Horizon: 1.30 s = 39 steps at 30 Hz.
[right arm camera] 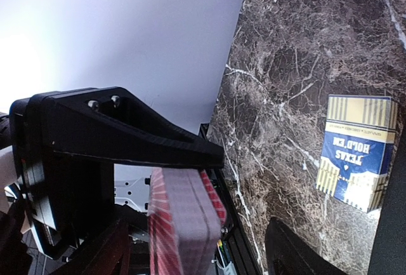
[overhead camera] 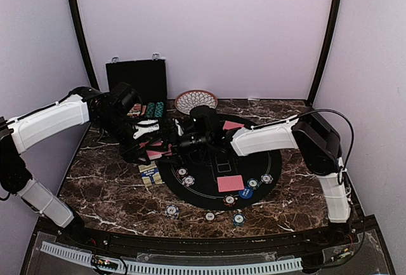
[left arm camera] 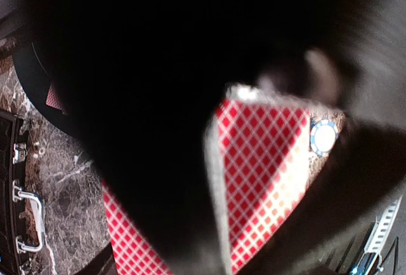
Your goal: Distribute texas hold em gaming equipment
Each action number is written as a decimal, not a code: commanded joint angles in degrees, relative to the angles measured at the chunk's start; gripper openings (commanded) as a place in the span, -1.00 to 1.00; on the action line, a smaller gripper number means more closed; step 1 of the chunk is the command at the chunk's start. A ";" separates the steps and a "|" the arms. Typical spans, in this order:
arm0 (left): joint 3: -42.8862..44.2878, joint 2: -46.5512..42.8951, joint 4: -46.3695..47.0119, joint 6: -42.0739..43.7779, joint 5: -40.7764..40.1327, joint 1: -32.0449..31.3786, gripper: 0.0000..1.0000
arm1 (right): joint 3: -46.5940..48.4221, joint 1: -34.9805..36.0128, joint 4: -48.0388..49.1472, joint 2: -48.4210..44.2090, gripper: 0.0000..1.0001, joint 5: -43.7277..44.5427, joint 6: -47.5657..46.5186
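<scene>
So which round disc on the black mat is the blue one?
The blue disc at the near edge of the mat, right of the red-backed card there; the rest are pale-centred striped chips.

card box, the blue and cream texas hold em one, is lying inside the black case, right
No. The blue and cream card box lies on the marble table, not inside the black case, as the right wrist view shows.
</scene>
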 commanded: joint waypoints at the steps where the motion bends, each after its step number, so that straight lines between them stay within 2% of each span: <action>1: 0.81 -2.38 -0.18 0.08 0.75 -0.14 -1.00 | 2.29 0.53 2.50 1.80 0.47 -1.43 1.20; 9: 0.73 -2.48 -0.28 0.16 0.64 -0.10 -1.00 | 1.27 0.06 1.61 1.75 0.39 -1.68 0.86; 19: -0.03 -2.60 -0.03 0.26 0.55 -0.12 -1.00 | -5.43 -2.49 0.70 -5.18 0.38 -1.26 -1.43; 28: -0.50 -2.60 0.20 0.26 0.56 -0.14 -1.00 | -6.52 -3.37 -0.40 -8.54 0.35 -1.82 -2.46; 39: -0.53 -2.66 0.21 0.30 0.47 -0.15 -1.00 | -7.19 -3.93 -2.42 -10.28 -0.22 -1.98 -3.22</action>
